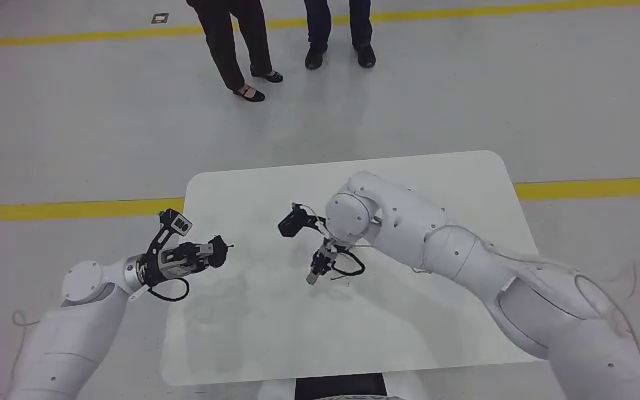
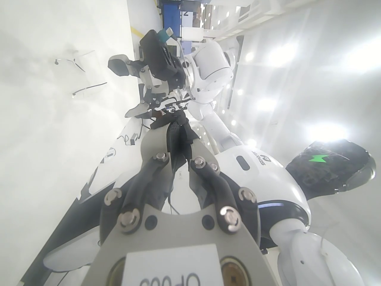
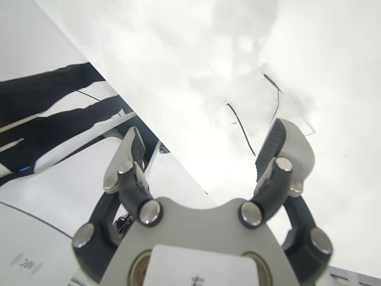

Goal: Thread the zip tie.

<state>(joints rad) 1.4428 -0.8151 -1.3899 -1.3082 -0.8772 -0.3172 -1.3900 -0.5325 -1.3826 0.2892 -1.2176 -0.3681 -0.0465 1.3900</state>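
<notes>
My left gripper hovers over the table's left edge, shut on a black zip tie whose thin tail hangs back between the fingers; from above it is my left gripper. My right gripper stands open low over the middle of the white table, seen from above as my right gripper. Just beyond its fingertips two loose black zip ties lie on the table, on what looks like clear plastic. The left wrist view shows those ties beside the open right gripper.
The table's left edge runs right under my left gripper. Bare tabletop stretches to the right and toward the front. Around the table is grey floor with yellow lines.
</notes>
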